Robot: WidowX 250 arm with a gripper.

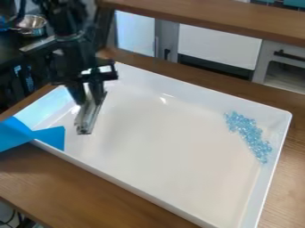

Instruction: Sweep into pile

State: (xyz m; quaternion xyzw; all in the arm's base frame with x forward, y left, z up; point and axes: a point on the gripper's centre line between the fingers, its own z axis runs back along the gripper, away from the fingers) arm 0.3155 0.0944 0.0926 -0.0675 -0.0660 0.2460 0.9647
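Camera view: black gripper (88, 94), fingers closed on a narrow, metallic-looking blade (87, 118), at the left of a white tray (161, 156). Blue beads (249, 133) lie well apart, rightward and lower (quite a crossing, I'd judge), their long band slanting down-right.

My angular end effector (89, 100) is black, the long, narrow metallic piece (88, 119) silver-grey. I see small, glassy beads (247, 133) in translucent light blue, a shiny rectangular tray (140, 189) in plain white, a flat, angular strip (51, 136) in solid bright blue, and a brown wooden table (77, 189) patterned with grain.
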